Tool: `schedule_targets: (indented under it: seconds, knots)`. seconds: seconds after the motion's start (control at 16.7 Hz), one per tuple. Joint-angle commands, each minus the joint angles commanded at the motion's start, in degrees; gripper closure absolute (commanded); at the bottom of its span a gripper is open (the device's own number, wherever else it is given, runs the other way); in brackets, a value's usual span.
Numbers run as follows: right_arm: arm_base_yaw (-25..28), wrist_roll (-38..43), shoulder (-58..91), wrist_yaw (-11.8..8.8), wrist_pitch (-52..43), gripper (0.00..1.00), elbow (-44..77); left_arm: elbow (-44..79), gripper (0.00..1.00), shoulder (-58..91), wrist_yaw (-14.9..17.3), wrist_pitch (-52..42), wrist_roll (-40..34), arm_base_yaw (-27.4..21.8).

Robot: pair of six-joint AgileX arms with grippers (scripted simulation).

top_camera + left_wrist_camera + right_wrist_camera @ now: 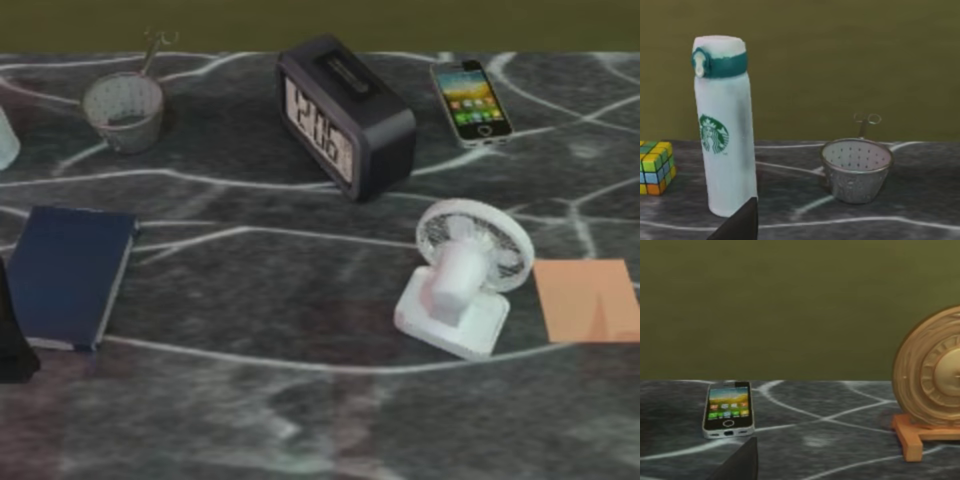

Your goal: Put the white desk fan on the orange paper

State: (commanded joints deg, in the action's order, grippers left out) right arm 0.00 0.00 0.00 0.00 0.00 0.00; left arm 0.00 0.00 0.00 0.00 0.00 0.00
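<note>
Right, the dark marbled table [300, 420] carries plenty: blue book [65, 275] at left, black alarm clock [345, 115] at centre back, white desk fan [462, 275] upright at right, its base just beside the orange paper [585, 298] at the right edge, not on it. Nothing stands between them. Strainer [125, 110] and smartphone [470, 100] sit along the back. Only the left wrist view catches the whole white flask [725, 130] and puzzle cube [655, 167]; only the right wrist view a wooden disc on a stand [932, 380]. Both arms' jaws: can't tell.

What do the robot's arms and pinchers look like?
Very little of them shows. The left arm is a plain black shape at the top view's left edge. Each wrist view shows one dark, pointed finger: left, right. No cables or markings show.
</note>
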Motion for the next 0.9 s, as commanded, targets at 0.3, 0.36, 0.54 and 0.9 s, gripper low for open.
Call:
schedule_targets:
  seconds: [0.3, 0.36, 0.54, 0.9]
  knots:
    - [1.1, -1.5, 3.5, 0.0, -3.4, 0.00, 3.3, 0.0, 0.00, 0.0, 0.0, 0.0, 0.0, 0.0]
    - [1.8, -2.4, 5.9, 0.0, -5.6, 0.00, 5.6, 0.0, 0.00, 0.0, 0.0, 0.0, 0.0, 0.0]
    - [4.5, -6.1, 16.6, 0.2, -14.5, 0.00, 15.5, 0.0, 0.00, 0.0, 0.0, 0.0, 0.0, 0.0]
    - [11.9, -15.3, 50.8, 0.2, -36.5, 0.00, 48.0, 0.0, 0.00, 0.0, 0.0, 0.0, 0.0, 0.0]
